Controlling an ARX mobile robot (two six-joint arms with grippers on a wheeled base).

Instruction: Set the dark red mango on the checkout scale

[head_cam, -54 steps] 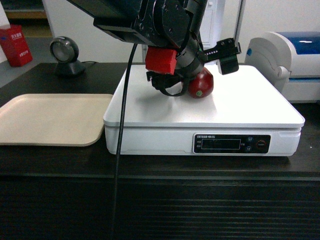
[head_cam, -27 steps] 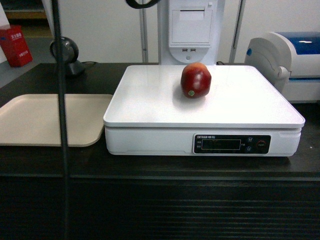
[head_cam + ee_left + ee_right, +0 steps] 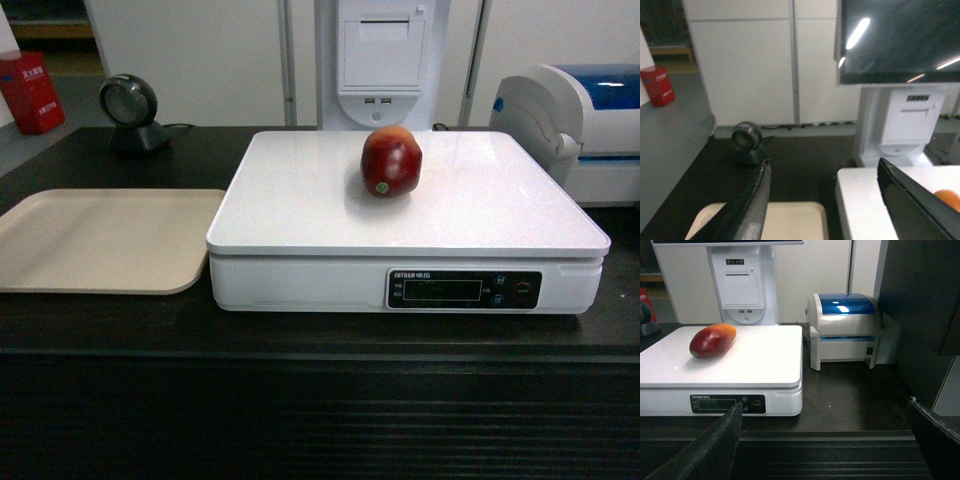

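Now done, by the look of it. Nearest: ribbed black checkout (image 3: pixel 320 420) front, dark top above. Then scale (image 3: pixel 300 215), display panel facing cam, w/ beige tray (image 3: pixel 100 240) just beside on left. Dark red mango (image 3: pixel 391 161) lying on scale platform, toward back-centre, green sticker showing, nothing touching it; same fruit seen side-on from rt wrist cam (image 3: pixel 712 340). Further back: round barcode scanner (image 3: pixel 132 112), white receipt printer on post (image 3: pixel 382 55), white-and-blue label printer (image 3: pixel 590 120) to right of scale.

Changed vs 1 s ago: arm then over scale w/ gripper around mango; half a sec ago only cable left in head view; now gone from head view altogether. Mango not shifted since release.

Left gripper (image 3: pixel 822 200): jaws spread wide, holding nothing, up above tray/scale edge. Right gripper (image 3: pixel 825 440): jaws wide apart too, empty, low in front of counter.

Judgement: placement complete, nothing left but retreat.
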